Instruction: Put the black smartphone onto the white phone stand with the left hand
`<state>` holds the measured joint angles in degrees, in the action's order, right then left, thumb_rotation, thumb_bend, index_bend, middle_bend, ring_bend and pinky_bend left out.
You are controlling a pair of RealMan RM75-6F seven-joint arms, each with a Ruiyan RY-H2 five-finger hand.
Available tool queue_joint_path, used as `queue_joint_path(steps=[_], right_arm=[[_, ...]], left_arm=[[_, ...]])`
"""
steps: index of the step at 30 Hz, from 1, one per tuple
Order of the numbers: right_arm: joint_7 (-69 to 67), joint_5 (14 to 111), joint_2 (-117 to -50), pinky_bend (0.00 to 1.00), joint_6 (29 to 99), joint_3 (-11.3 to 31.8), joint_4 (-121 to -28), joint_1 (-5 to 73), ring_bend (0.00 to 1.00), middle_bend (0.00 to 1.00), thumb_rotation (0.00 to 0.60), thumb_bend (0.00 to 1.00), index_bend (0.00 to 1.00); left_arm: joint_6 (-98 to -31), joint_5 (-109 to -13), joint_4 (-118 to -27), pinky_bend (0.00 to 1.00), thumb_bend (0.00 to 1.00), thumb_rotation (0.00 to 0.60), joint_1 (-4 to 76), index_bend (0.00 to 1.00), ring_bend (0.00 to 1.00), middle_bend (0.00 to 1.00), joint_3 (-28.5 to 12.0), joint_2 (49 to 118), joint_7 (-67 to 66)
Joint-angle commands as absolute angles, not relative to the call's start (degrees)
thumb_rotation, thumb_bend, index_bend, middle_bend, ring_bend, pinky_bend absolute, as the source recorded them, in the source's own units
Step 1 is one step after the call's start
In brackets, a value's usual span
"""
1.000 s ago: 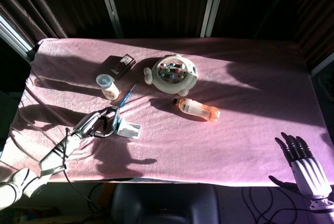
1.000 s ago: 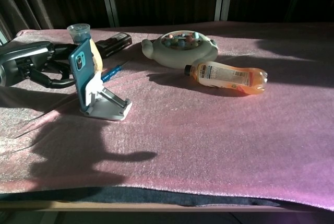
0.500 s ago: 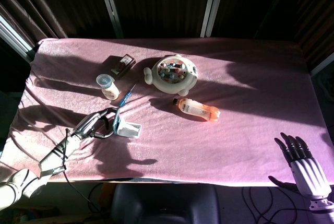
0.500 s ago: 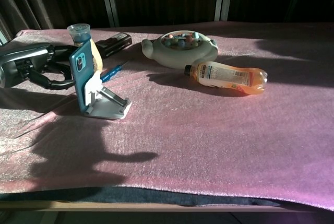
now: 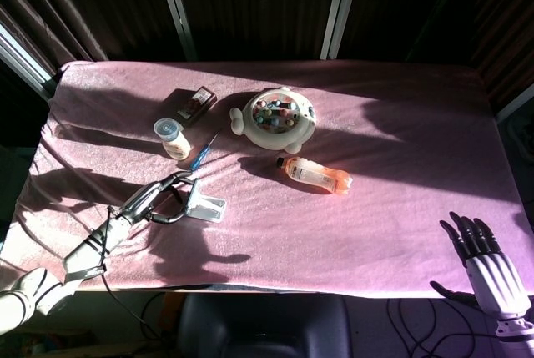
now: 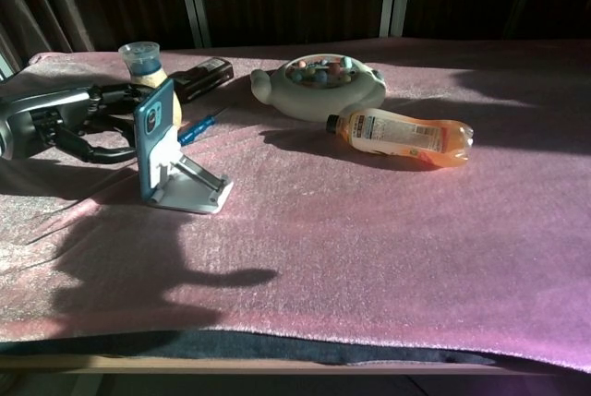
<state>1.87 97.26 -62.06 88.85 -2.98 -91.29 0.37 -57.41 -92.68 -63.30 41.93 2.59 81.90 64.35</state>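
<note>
The robot's left hand [image 6: 65,119] lay low over the pink cloth at the near left, its forearm stretching back toward the table's near-left corner. Its dark fingers [image 6: 115,93] reached rightward to the smartphone [image 6: 155,135], touching its far upper edge; whether they pinched the phone or only rested against it could not be told. The smartphone stood nearly upright, leaning back on the white phone stand [image 6: 189,186], its teal back and camera facing the chest camera.

From the head view, the left hand [image 5: 146,199] appeared as a pale shape ending beside the phone stand [image 5: 206,204], and the phone itself was hard to make out. That view alone showed the right hand [image 5: 482,251], off the table's near right corner, fingers apart and pointing up, holding nothing.

Farther back stood a small lidded cup [image 6: 140,56], a dark box [image 6: 200,76], a blue screwdriver [image 6: 203,125], a round white toy [image 6: 319,85] and an orange drink bottle [image 6: 402,136] lying on its side.
</note>
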Motion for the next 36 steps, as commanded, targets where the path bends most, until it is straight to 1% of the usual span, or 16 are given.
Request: queue_joint_path(steps=[1, 5, 7, 11, 16, 17, 19, 20, 21, 23, 24, 26, 28, 30, 33, 36], right_arm=[[1.9, 97.4, -62.0, 0.00, 88.8, -3.1, -91.3, 0.4, 0.00, 0.00, 0.600, 0.24, 0.00], [1.5, 97.4, -61.8, 0.00, 89.0, -3.1, -91.3, 0.3, 0.00, 0.00, 0.600, 0.24, 0.00], [1.4, 97.4, -61.7, 0.00, 89.0, -3.1, -91.3, 0.3, 0.00, 0.00, 0.600, 0.24, 0.00], [1.3, 97.7, -61.7, 0.00, 89.2, -3.2, -91.1, 0.2, 0.00, 0.00, 0.600, 0.24, 0.00], [1.4, 97.5, -61.8, 0.00, 89.3, -3.1, -91.0, 0.2, 0.00, 0.00, 0.600, 0.24, 0.00], [1.4, 97.5, -61.8, 0.00, 89.3, -3.1, -91.0, 0.1, 0.00, 0.00, 0.600, 0.24, 0.00], [1.6, 97.3, -61.8, 0.00, 89.4, -3.0, -91.0, 0.1, 0.00, 0.00, 0.600, 0.24, 0.00], [1.7, 97.1, -61.9, 0.00, 89.3, -3.0, -91.0, 0.0, 0.00, 0.00, 0.600, 0.24, 0.00], [2.0, 97.0, -62.0, 0.00, 89.3, -2.9, -91.1, 0.0, 0.00, 0.00, 0.600, 0.24, 0.00], [2.5, 96.7, -62.1, 0.00, 89.1, -2.8, -91.1, 0.0, 0.00, 0.00, 0.600, 0.24, 0.00], [3.0, 96.6, -62.3, 0.00, 88.8, -2.9, -91.2, 0.0, 0.00, 0.00, 0.600, 0.24, 0.00], [4.0, 96.7, -62.6, 0.00, 88.3, -3.0, -91.2, 0.2, 0.00, 0.00, 0.600, 0.24, 0.00], [4.8, 97.0, -62.9, 0.00, 87.9, -3.2, -91.3, 0.4, 0.00, 0.00, 0.600, 0.24, 0.00], [5.2, 97.5, -63.1, 0.00, 87.9, -3.3, -91.5, 0.4, 0.00, 0.00, 0.600, 0.24, 0.00], [5.0, 98.2, -63.1, 0.00, 88.4, -3.5, -91.5, 0.3, 0.00, 0.00, 0.600, 0.24, 0.00], [4.3, 98.3, -63.0, 0.00, 89.0, -3.6, -91.2, 0.1, 0.00, 0.00, 0.600, 0.24, 0.00]], left_arm=[[-57.1, -93.0, -63.2, 0.15, 0.27, 0.600, 42.2, 0.02, 0.34, 0.25, 3.0, 81.7, 65.3], [-56.0, -93.5, -64.0, 0.13, 0.25, 0.600, 43.0, 0.00, 0.22, 0.04, 3.7, 80.9, 68.4], [-56.3, -93.4, -63.8, 0.12, 0.24, 0.600, 43.0, 0.00, 0.16, 0.00, 3.6, 80.9, 68.7], [-57.4, -93.3, -64.2, 0.10, 0.24, 0.600, 42.7, 0.00, 0.08, 0.00, 3.4, 80.6, 68.6], [-61.3, -92.9, -67.2, 0.08, 0.27, 0.600, 40.4, 0.00, 0.04, 0.00, 3.5, 77.2, 64.7], [-61.6, -92.8, -68.2, 0.07, 0.28, 0.600, 39.5, 0.00, 0.02, 0.00, 4.1, 75.7, 62.1], [-61.5, -91.3, -70.9, 0.03, 0.31, 0.600, 36.5, 0.00, 0.00, 0.00, 6.1, 72.1, 52.0], [-60.9, -89.4, -72.6, 0.02, 0.33, 0.600, 34.8, 0.00, 0.00, 0.00, 6.9, 70.4, 45.4], [-60.8, -85.3, -75.8, 0.01, 0.34, 0.600, 31.9, 0.00, 0.00, 0.00, 7.4, 68.4, 34.3], [-65.1, -76.7, -81.6, 0.00, 0.34, 0.600, 26.2, 0.00, 0.00, 0.00, 7.1, 67.1, 14.5], [-71.8, -71.5, -85.9, 0.00, 0.34, 0.600, 22.1, 0.00, 0.00, 0.00, 6.0, 68.2, 2.7], [-81.9, -70.5, -89.5, 0.00, 0.33, 0.600, 17.2, 0.00, 0.00, 0.00, 5.5, 72.1, -7.3], [-84.0, -74.5, -90.4, 0.00, 0.32, 0.600, 15.9, 0.00, 0.00, 0.00, 7.8, 72.6, -10.6], [-86.3, -77.8, -90.5, 0.00, 0.31, 0.600, 14.5, 0.00, 0.00, 0.00, 8.4, 73.1, -10.8], [-90.5, -80.7, -89.2, 0.00, 0.31, 0.600, 12.9, 0.00, 0.00, 0.00, 7.4, 74.4, -13.5], [-93.2, -82.3, -87.5, 0.00, 0.31, 0.600, 11.6, 0.00, 0.00, 0.00, 5.9, 75.7, -12.3]])
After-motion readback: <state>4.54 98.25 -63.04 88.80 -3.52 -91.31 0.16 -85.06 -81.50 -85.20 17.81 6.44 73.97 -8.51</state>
